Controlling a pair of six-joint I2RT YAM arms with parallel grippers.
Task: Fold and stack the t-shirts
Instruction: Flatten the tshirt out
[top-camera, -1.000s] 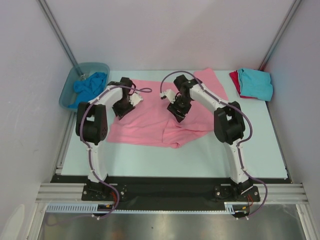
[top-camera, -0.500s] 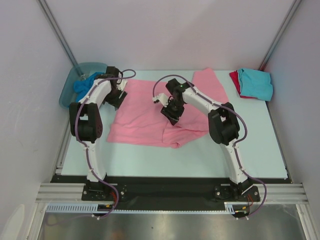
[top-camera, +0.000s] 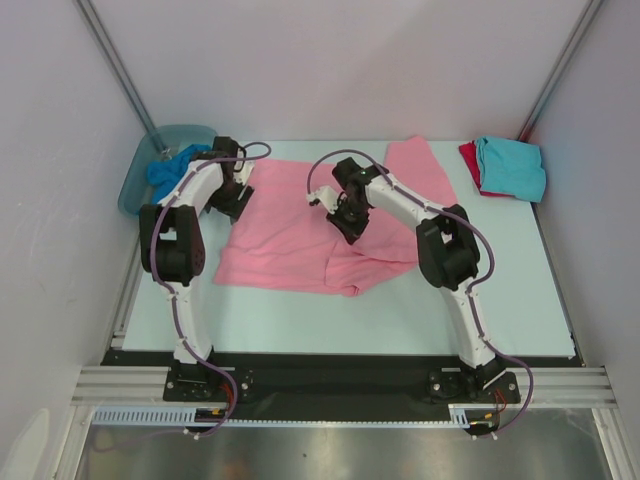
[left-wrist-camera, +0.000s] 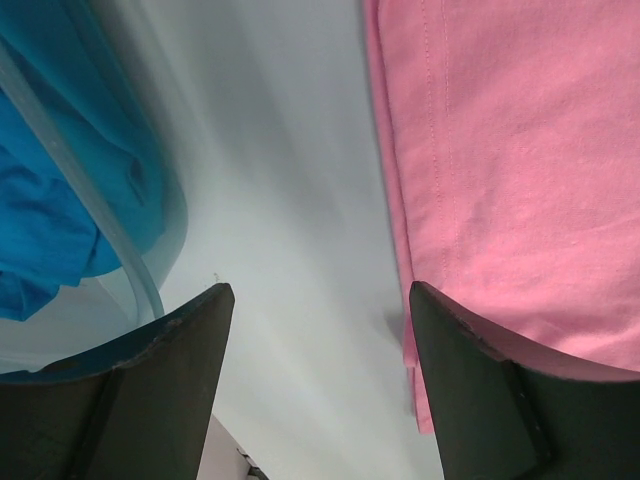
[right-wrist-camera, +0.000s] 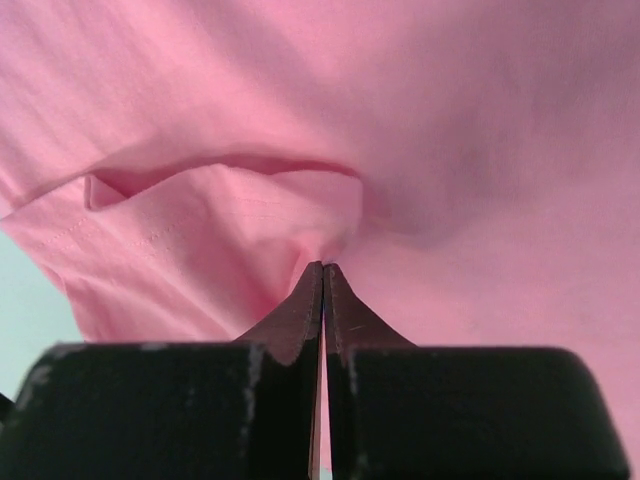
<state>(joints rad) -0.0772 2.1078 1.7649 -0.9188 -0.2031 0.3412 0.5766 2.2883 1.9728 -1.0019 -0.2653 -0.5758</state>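
1. The pink t-shirt (top-camera: 290, 240) is spread, partly rumpled, across the middle of the table (top-camera: 400, 310), at the centre of the overhead frame.
2. A pucker of its cloth is pinched between the pressed-together jaws of the right gripper (right-wrist-camera: 322, 270), centre frame in the right wrist view.
3. The left gripper (left-wrist-camera: 320, 300) is held spread over bare table, with the pink hem at right and the tub (left-wrist-camera: 165, 225) at left; nothing is gripped.
4. A blue t-shirt (top-camera: 172, 170) is bunched in the tub, upper left of the overhead frame; a turquoise t-shirt (top-camera: 512, 167) is laid on a red t-shirt (top-camera: 467, 157), upper right.
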